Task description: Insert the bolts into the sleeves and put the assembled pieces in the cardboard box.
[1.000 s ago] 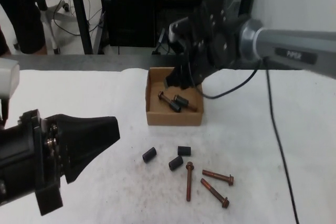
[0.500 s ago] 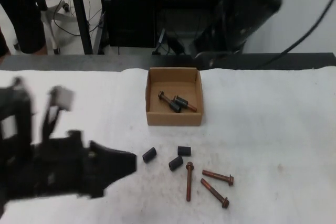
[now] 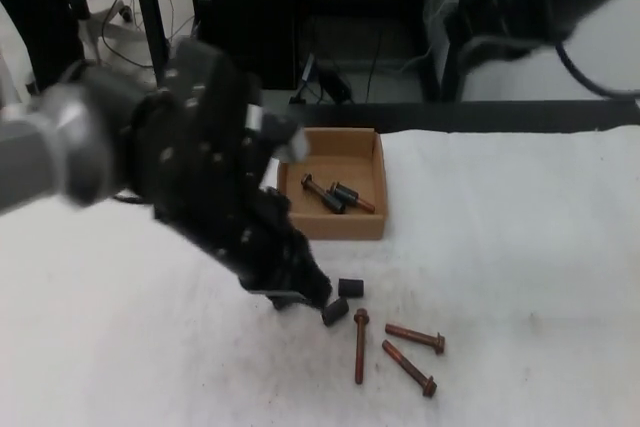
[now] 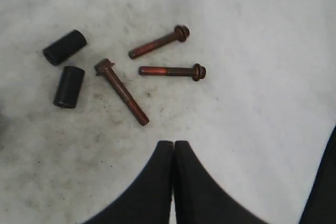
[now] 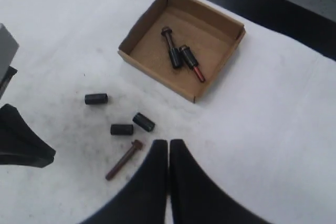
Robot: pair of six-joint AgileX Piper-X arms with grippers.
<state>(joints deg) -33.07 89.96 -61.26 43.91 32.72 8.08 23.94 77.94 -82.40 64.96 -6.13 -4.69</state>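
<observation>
White cloth covers the worktop [image 3: 520, 277], and dark racks and cables stand behind its far edge. Close to that far edge, about midway along, sits the cardboard box [image 3: 333, 227], open at the top. Two finished parts lie flat on its floor, the first assembled piece [image 5: 172, 52] touching the second assembled piece [image 5: 190, 63]. Between the box and the near edge the loose parts lie scattered on the cloth. The first sleeve [image 3: 350, 287] is the loose part nearest the box, with the second sleeve [image 3: 335, 311] just beside it. The third sleeve [image 5: 96, 98] lies a little apart from both, on the left arm's side. The first bolt [image 3: 360, 345] has its head just beside the second sleeve and its shank pointing at the near edge. The second bolt [image 3: 415, 337] and the third bolt [image 3: 408, 367] lie near it, farther toward the right edge, and none of the three touch. The left arm [image 3: 190, 157] hangs low over the cloth. The left gripper [image 4: 174, 145] is down beside the sleeves, its fingers pressed together on nothing. The right arm [image 3: 545, 2] is raised high above the far right part of the worktop. The right gripper [image 5: 168, 143] is likewise clenched and empty, well above the box and the loose parts.
</observation>
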